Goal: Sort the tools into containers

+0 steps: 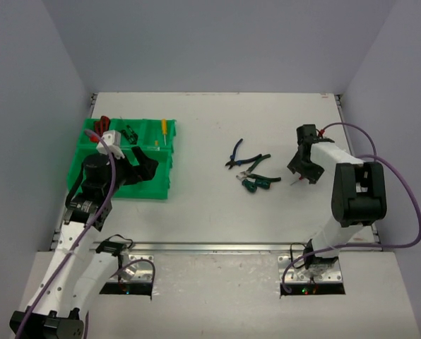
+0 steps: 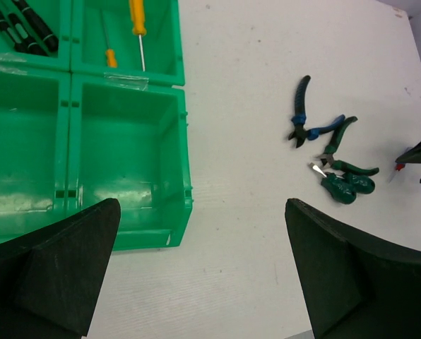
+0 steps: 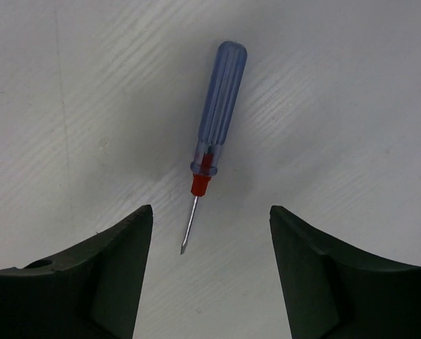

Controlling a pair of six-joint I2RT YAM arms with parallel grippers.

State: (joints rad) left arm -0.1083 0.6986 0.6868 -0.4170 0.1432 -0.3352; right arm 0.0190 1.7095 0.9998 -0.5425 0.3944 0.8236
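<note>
Sorting's partway, you've got five items out. The translucent blue-handled screwdriver with a red collar (image 3: 209, 145) lies loose on the white table (image 1: 210, 219), between the right gripper's (image 3: 210, 210) spread fingers, neither touching it. The bright green divided plastic tray (image 2: 126, 148) on the left already holds yellow-handled screwdrivers (image 2: 137, 18) and black-handled ones (image 2: 27, 28). Mid-table sit blue-handled pliers (image 2: 302, 116) and green-handled pliers (image 2: 346, 189), heaped together. The left gripper (image 2: 202, 208) hangs wide open over the tray's near edge, holding nothing. Mind the pliers heap: it lies between screwdriver and tray.
</note>
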